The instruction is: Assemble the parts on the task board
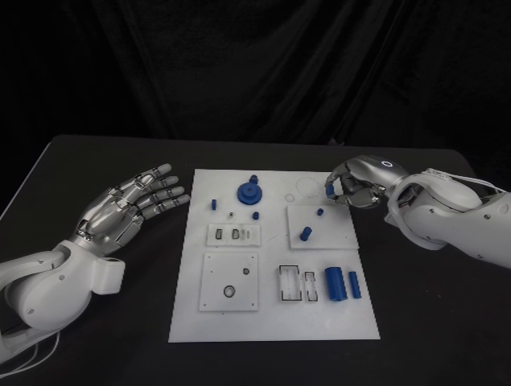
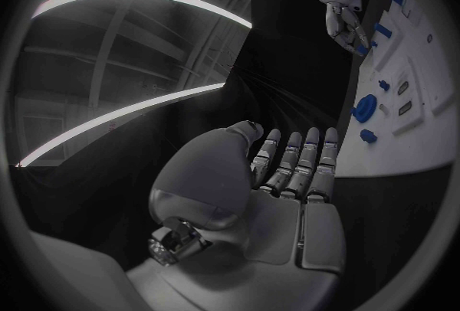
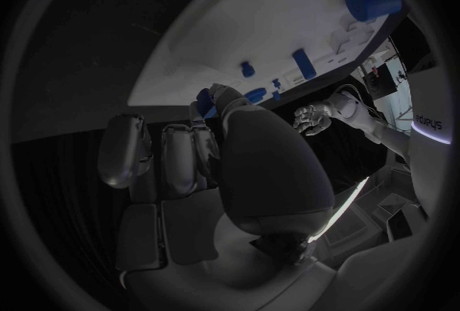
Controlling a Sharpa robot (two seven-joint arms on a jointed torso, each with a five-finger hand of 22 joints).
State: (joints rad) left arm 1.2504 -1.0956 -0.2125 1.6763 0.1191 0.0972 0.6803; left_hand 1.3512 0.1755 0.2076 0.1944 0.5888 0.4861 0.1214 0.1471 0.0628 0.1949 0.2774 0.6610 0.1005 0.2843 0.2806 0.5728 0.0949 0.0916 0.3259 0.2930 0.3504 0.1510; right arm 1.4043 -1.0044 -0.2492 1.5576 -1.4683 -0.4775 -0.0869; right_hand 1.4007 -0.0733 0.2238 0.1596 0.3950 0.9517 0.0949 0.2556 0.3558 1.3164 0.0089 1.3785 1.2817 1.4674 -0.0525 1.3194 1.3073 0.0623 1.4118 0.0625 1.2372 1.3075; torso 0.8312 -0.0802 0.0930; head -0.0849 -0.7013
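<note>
The black table (image 1: 92, 161) spreads under me, and the white task board (image 1: 325, 314) lies in its middle, running from near to far. My left arm (image 1: 35, 293) comes in from the near left and lies low over the table, beside the board's left edge. My left hand (image 1: 128, 203) is at its end, palm turned inward, fingers stretched out side by side and a little apart, pointing toward the board's far left corner; it holds nothing. My right arm (image 1: 464, 225) reaches in from the right, bent over the board's right edge. My right hand (image 1: 354, 186) hovers over the far right corner of the board, its fingers curled in under the palm; in the right wrist view a small blue part (image 3: 204, 103) shows at my fingertips, though I cannot tell if I truly pinch it. On the board, a blue gear (image 1: 250, 192) stands at the far middle, two blue cylinders (image 1: 335, 284) lie at the near right, and a small blue peg (image 1: 305, 234) stands between.
</note>
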